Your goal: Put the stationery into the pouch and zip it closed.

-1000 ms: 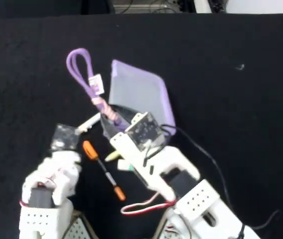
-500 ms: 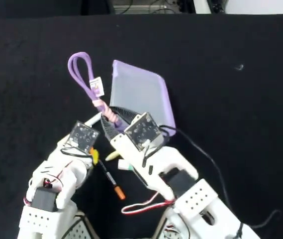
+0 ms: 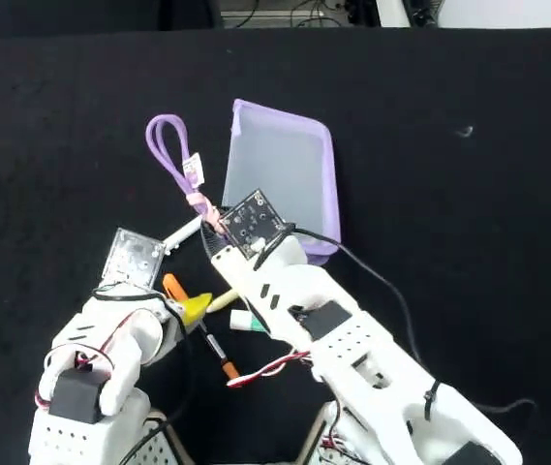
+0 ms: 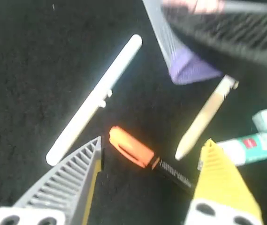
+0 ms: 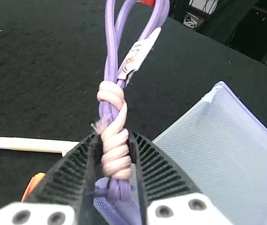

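The purple pouch (image 3: 283, 172) lies flat on the black table, its looped cord (image 3: 166, 145) trailing off one corner. My right gripper (image 3: 215, 225) is shut on the cord's pink-wrapped knot (image 5: 114, 145), right beside the pouch's mesh face (image 5: 217, 154). My left gripper (image 4: 153, 143) is open low over the table, with the orange pen (image 4: 132, 148) lying between its grey and yellow fingers. A white pen (image 4: 95, 101), a cream pen (image 4: 203, 117) and a green-and-white tube (image 4: 253, 144) lie close by, outside the pouch. The orange pen (image 3: 202, 334) runs toward the arms' bases.
The stationery is crowded between the two arms, in front of the pouch's corner (image 4: 189, 70). A red and white cable (image 3: 265, 370) loops near the right arm's base. Bare black table stretches to the far left, far right and back.
My right gripper has come down with the cord, shifting and turning the pouch slightly. My left gripper swung toward the orange pen and now straddles it.
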